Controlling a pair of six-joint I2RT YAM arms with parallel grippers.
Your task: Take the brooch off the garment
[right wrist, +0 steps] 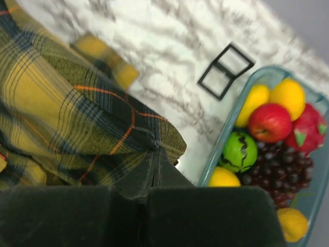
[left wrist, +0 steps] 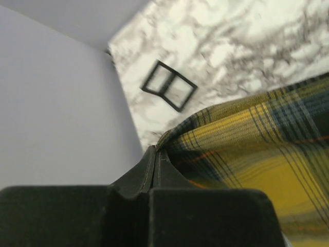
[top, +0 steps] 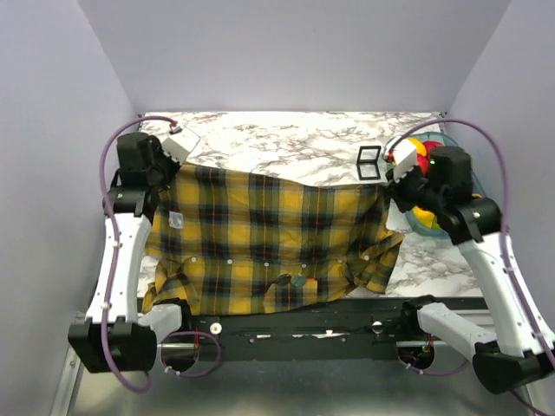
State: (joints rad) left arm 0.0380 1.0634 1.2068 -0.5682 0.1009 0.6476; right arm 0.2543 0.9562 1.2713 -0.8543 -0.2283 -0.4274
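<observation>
Pinched far corners of the plaid flannel shirt [top: 260, 234] in clenched left jaws and right jaws, seemingly to spread it and expose the teal brooch [top: 298, 281].

Pale lilac-grey walls [top: 286, 52] closed in 3 sides. Counter [top: 286, 140] was white marble-look w/ grey veins, lit brightest along its back edge.

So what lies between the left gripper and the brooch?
Top view: the garment, plaid cloth running from the corner the left gripper pinches down to the brooch.
</observation>
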